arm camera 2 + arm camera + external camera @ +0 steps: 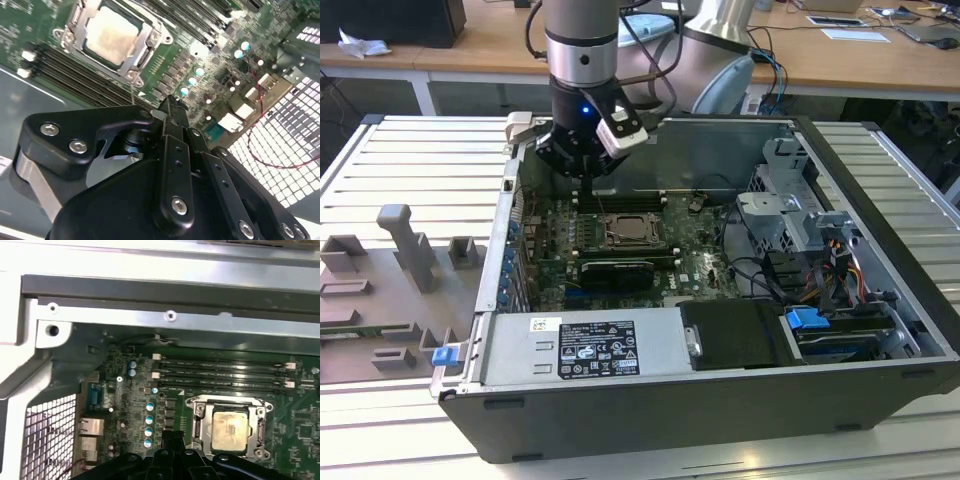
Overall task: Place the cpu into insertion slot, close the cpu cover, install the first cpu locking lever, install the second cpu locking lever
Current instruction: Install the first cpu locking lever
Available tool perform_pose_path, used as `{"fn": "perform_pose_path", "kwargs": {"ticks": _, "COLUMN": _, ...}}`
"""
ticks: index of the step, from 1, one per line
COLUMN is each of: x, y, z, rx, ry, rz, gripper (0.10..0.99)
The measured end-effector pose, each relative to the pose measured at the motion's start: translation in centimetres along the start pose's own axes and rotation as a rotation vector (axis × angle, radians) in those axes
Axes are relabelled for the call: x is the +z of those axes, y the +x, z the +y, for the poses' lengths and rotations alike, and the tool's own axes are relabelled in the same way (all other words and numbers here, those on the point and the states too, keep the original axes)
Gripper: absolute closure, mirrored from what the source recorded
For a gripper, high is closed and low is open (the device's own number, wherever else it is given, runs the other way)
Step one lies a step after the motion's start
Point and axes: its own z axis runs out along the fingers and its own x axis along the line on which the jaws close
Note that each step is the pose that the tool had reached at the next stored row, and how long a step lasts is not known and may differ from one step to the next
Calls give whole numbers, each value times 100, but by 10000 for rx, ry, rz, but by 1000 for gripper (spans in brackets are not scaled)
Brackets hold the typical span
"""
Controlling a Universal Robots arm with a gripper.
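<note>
Status check, mid-task. My gripper (588,182) hangs over the far part of the open computer case (670,425), toward the exterior view's left. It is above the green motherboard (705,270) and clear of it. Jaws look pressed together with nothing between them; in the second wrist view the fingertips (170,106) meet in one dark block. No contact with any part.

cpu (111,31): seated in the insertion slot (633,232), pale grey face up, flat, square to the socket. The slot sits mid-board, just near of the long memory slots (220,374) and just far of the black graphics card (617,272). Step one reads as done.

cpu cover (145,42): the shiny frame lies down around the chip with its window over the face, not standing up on its hinge. I judge step two done too.

Levers: harder. In the second wrist view a thin metal rod (131,92) sticks out from the socket corner nearest my fingers. It could be a locking lever not hooked down; I can't confirm. I cannot tell whether either lever is latched, so I count both lever steps as not yet done.

The nearest task thing to me is the socket, near but apart. I am offset from it toward the row of blue-topped capacitors (149,420). Grey fixture blocks (408,245) sit on the table outside the case, at the exterior view's left.
</note>
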Motion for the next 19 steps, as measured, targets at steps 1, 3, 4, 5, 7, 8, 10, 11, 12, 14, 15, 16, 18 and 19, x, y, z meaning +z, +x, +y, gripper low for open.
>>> {"fn": "perform_pose_path", "kwargs": {"ticks": 1, "x": 10, "y": 2, "z": 18, "rx": -1, "ry": 0, "rz": 0, "gripper": 980}}
{"fn": "perform_pose_path", "kwargs": {"ticks": 3, "x": 31, "y": -1, "z": 57, "rx": -2, "ry": 0, "rz": 1, "gripper": 980}}
{"fn": "perform_pose_path", "kwargs": {"ticks": 4, "x": 42, "y": -3, "z": 77, "rx": -2, "ry": -1, "rz": -1, "gripper": 980}}
{"fn": "perform_pose_path", "kwargs": {"ticks": 5, "x": 49, "y": -3, "z": 93, "rx": -2, "ry": -2, "rz": -1, "gripper": 980}}
{"fn": "perform_pose_path", "kwargs": {"ticks": 7, "x": 69, "y": -6, "z": 147, "rx": -1, "ry": 0, "rz": 0, "gripper": 980}}
{"fn": "perform_pose_path", "kwargs": {"ticks": 8, "x": 73, "y": -7, "z": 163, "rx": -1, "ry": 0, "rz": 0, "gripper": 980}}
{"fn": "perform_pose_path", "kwargs": {"ticks": 10, "x": 78, "y": -13, "z": 189, "rx": -1, "ry": -1, "rz": -1, "gripper": 980}}
{"fn": "perform_pose_path", "kwargs": {"ticks": 11, "x": 80, "y": -18, "z": 202, "rx": -1, "ry": -1, "rz": -1, "gripper": 980}}
{"fn": "perform_pose_path", "kwargs": {"ticks": 12, "x": 83, "y": -27, "z": 214, "rx": -2, "ry": -1, "rz": -1, "gripper": 980}}
{"fn": "perform_pose_path", "kwargs": {"ticks": 14, "x": 85, "y": -49, "z": 222, "rx": -3, "ry": -1, "rz": -1, "gripper": 980}}
{"fn": "perform_pose_path", "kwargs": {"ticks": 15, "x": 86, "y": -58, "z": 222, "rx": -2, "ry": -1, "rz": 0, "gripper": 980}}
{"fn": "perform_pose_path", "kwargs": {"ticks": 16, "x": 87, "y": -66, "z": 221, "rx": -2, "ry": -1, "rz": 0, "gripper": 980}}
{"fn": "perform_pose_path", "kwargs": {"ticks": 18, "x": 89, "y": -85, "z": 220, "rx": -1, "ry": 1, "rz": -1, "gripper": 980}}
{"fn": "perform_pose_path", "kwargs": {"ticks": 19, "x": 90, "y": -100, "z": 219, "rx": -1, "ry": 5, "rz": 0, "gripper": 980}}
